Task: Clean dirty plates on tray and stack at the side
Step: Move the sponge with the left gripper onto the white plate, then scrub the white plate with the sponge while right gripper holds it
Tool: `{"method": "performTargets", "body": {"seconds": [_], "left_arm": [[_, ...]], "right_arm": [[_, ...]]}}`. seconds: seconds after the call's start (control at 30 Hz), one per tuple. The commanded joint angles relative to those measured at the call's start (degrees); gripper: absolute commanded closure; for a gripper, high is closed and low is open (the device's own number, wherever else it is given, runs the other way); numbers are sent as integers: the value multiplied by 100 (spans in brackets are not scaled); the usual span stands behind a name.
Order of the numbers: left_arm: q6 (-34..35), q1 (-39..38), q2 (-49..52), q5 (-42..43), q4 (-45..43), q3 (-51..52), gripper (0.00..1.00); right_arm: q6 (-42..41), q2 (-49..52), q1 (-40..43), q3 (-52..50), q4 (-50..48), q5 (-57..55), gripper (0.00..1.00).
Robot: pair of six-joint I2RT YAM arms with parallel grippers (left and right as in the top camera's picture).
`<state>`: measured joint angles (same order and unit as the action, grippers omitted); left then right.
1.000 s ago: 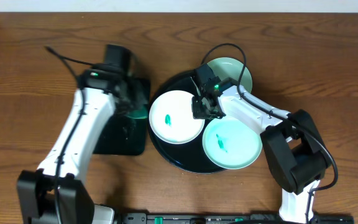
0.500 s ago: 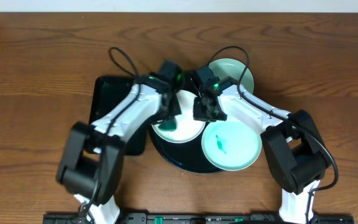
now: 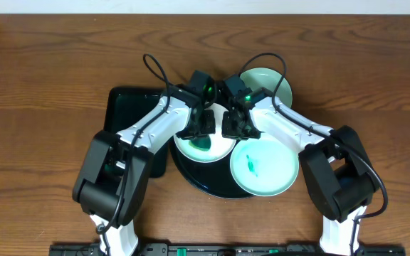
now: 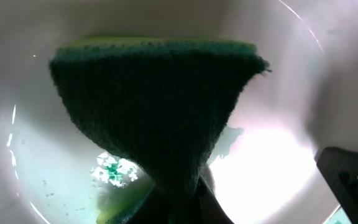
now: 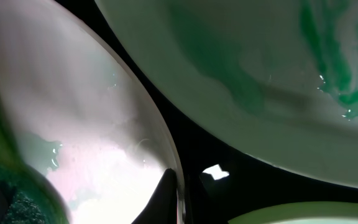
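The white plate (image 3: 188, 151) lies on the left of the round black tray (image 3: 191, 175). My left gripper (image 3: 201, 130) is shut on a dark green sponge (image 4: 154, 99) and presses it on the white plate (image 4: 272, 149), beside a teal smear (image 4: 112, 169). My right gripper (image 3: 235, 128) is shut on the white plate's right rim (image 5: 174, 186). A mint-green plate (image 3: 265, 165) with a teal smear (image 5: 337, 68) lies on the tray's front right. A second mint-green plate (image 3: 267, 80) lies at the tray's back right, partly under my right arm.
A smaller rectangular dark green tray (image 3: 128, 114) lies left of the black tray, partly under my left arm. Both arms cross over the black tray's middle, with the grippers close together. Bare wooden table (image 3: 41, 92) lies around.
My left arm swung from the rectangular green tray over to the white plate with the sponge, then shifted slightly right on it. My right gripper stayed on the plate's rim.
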<state>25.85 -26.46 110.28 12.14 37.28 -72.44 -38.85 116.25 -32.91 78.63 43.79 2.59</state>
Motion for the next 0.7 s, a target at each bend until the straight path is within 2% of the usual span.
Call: {"method": "performTargets", "body": {"seconds": [0.0, 0.03, 0.07, 0.17, 0.23, 0.4, 0.47, 0.57, 0.67], "left_arm": [[68, 72, 192, -350, -48, 22, 93], [595, 153, 190, -992, 0, 22, 93], [833, 181, 190, -1209, 44, 22, 93], [1134, 229, 190, -1394, 186, 22, 93], [855, 216, 190, -931, 297, 22, 93], [-789, 109, 192, 1176, 190, 22, 93], [-1097, 98, 192, 1674, 11, 22, 93], [-1067, 136, 192, 1665, -238, 22, 93], [-374, 240, 192, 890, -330, 22, 93]], "right_arm": [[-92, 177, -11, -81, 57, -345, 98], [-92, 177, -22, -81, 57, -369, 98], [-92, 177, -26, -85, 57, -372, 98], [-92, 177, -35, -85, 59, -393, 98], [-92, 177, -35, -90, 55, -407, 99], [-92, 177, -35, -118, 31, -402, 99], [-92, 177, -35, -118, 31, -404, 99], [-90, 177, -35, -118, 33, -404, 99], [-90, 177, -35, -118, 37, -404, 99]]}}
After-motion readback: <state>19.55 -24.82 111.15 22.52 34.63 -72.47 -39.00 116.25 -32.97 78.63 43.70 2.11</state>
